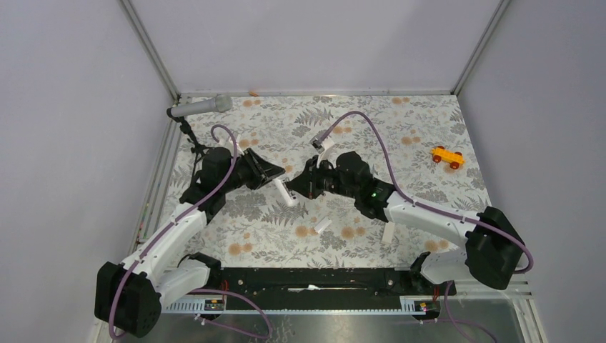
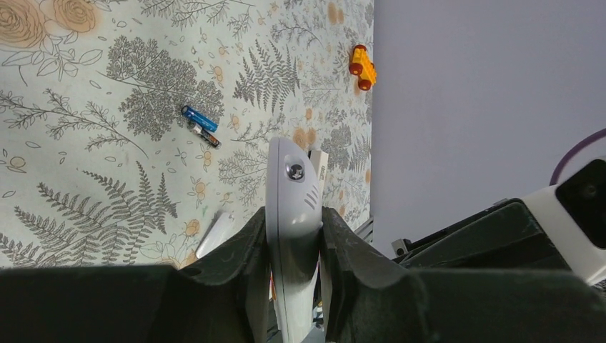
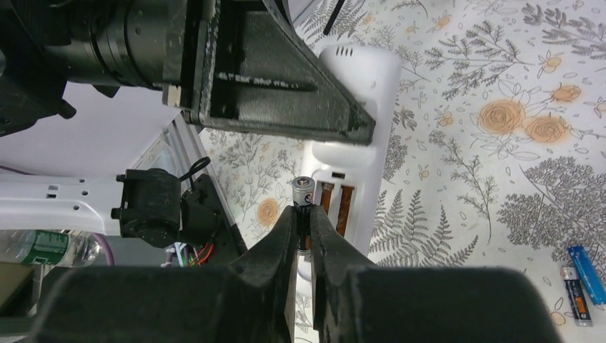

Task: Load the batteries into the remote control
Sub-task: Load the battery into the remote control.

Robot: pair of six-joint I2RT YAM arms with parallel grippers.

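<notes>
While my left gripper [image 2: 294, 239] clamps the light, probably slick remote control [image 2: 289, 179] by its edges, my right gripper [image 3: 303, 223] pinches a rigid battery [image 3: 303, 191] by its barrel (it would likely roll) beside the open bay [image 3: 337, 207].

The white oblong plastic remote control [image 2: 293, 204] looks smooth with a soft satin sheen, and there's one shiny metal screw [image 2: 295, 170] set in it. Left tool [image 2: 294, 218] and right tool [image 3: 301, 212] both have black, matt, grainy-looking fingers. The small dark cylinder battery [image 3: 303, 193] has a bright metal cap. The tiny blue cylinder battery [image 2: 194, 114] and tiny orange-brown cylinder battery [image 2: 208, 136] have glossy wraps. The fern-printed tabletop [image 1: 400, 143] cover looks matt, can't tell if it's cloth or paper.
</notes>
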